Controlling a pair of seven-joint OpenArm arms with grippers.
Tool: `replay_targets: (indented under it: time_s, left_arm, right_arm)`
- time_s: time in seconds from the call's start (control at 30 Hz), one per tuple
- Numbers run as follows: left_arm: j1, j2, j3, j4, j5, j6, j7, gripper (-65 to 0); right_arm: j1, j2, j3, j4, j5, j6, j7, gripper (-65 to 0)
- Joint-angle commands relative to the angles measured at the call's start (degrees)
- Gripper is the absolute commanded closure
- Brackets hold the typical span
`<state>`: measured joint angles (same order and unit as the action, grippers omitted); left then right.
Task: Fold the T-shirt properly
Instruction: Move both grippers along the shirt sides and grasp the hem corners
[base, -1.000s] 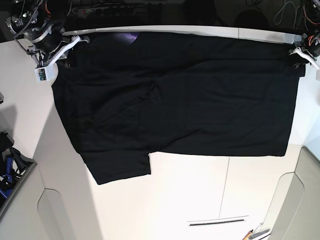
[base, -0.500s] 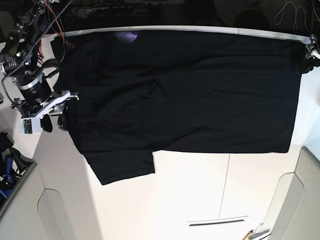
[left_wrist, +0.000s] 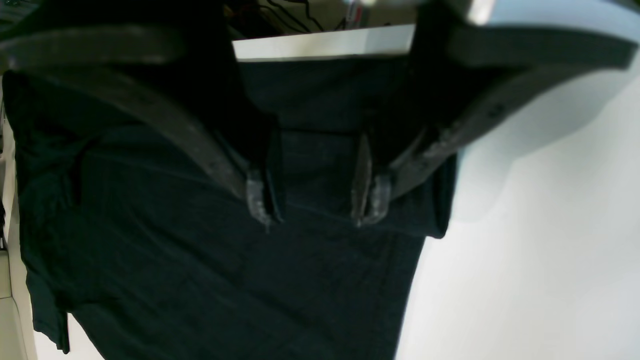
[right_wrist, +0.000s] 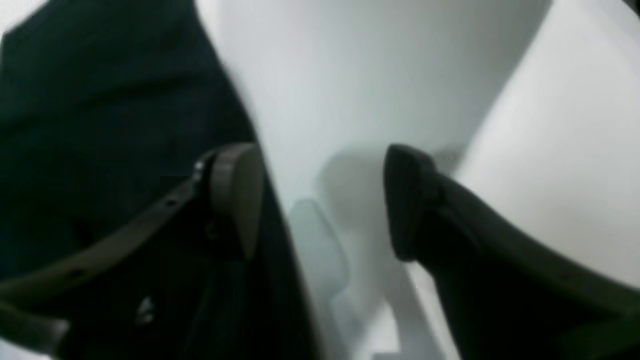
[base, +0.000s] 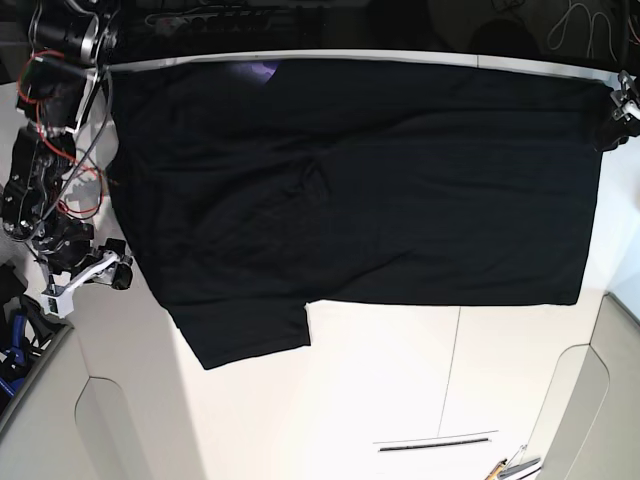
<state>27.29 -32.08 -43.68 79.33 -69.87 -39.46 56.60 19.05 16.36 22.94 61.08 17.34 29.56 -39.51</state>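
From my left wrist, my left pincer (left_wrist: 315, 200) hangs parted over the shirt (left_wrist: 200, 260), nothing between the pads; a hemmed edge of black cloth runs just beneath the tips, and the table (left_wrist: 540, 250) lies bare to one side.

From my right wrist, my right pincer (right_wrist: 320, 200) also gapes, one pad over the shirt's (right_wrist: 100, 125) edge, the other over the table (right_wrist: 375, 75). It grips nothing.

From the base, the shirt (base: 380, 180) lies partly folded, plain side up, across the far half of the table (base: 380, 390), one sleeve jutting toward the near side. My right pincer (base: 112, 275) sits just off the cloth's edge; my left pincer (base: 612, 128) is by the opposite far corner.
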Motion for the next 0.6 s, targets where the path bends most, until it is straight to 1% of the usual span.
replay_targets:
  time_s: [0.0, 0.07, 0.2, 0.3, 0.47, 0.5, 0.53, 0.57]
  left_arm:
    - [0.2, -1.3, -0.6, 0.8, -1.2, -0.5, -0.7, -26.1]
    - [0.1, -1.3, -0.6, 0.8, -1.4, -0.5, -0.7, -26.0]
    - [-1.2, -1.3, -0.6, 0.8, -1.5, -0.5, -0.6, -26.0]
    - [-2.6, -1.3, -0.6, 0.8, -1.5, -0.5, -0.6, -26.0]
    - [-4.2, -1.2, -0.6, 0.8, -1.5, -0.5, -0.6, -26.0]
    - [-4.4, -1.3, -0.6, 0.8, -1.5, -0.5, -0.6, -26.0]
    - [-4.8, -1.3, -0.6, 0.8, -1.5, -0.5, -0.7, -26.0]
    - [-5.4, -1.2, -0.6, 0.8, -1.4, -0.5, -0.6, -26.0]
  right_arm:
    - [2.5, 1.0, 0.2, -1.8, 2.3, 1.6, 0.9, -37.8]
    - [4.5, 0.9, 0.2, -6.4, 5.1, 3.5, 0.8, -37.8]
    - [5.2, 0.4, -1.7, -9.7, 9.5, 3.7, 0.0, -37.8]
    - [4.9, -0.2, -4.5, -9.7, 9.5, 3.7, -0.6, -37.8]
    - [4.9, -0.3, -11.9, -9.7, 9.4, 3.7, -0.6, -37.3]
    - [4.9, -0.3, -12.9, -9.7, 8.8, 3.7, -0.6, -34.9]
    - [4.9, -0.3, -13.7, -9.7, 8.2, 3.7, -0.6, -29.8]
    - [4.9, -0.3, -14.2, -9.7, 7.3, 3.7, -0.6, -22.6]
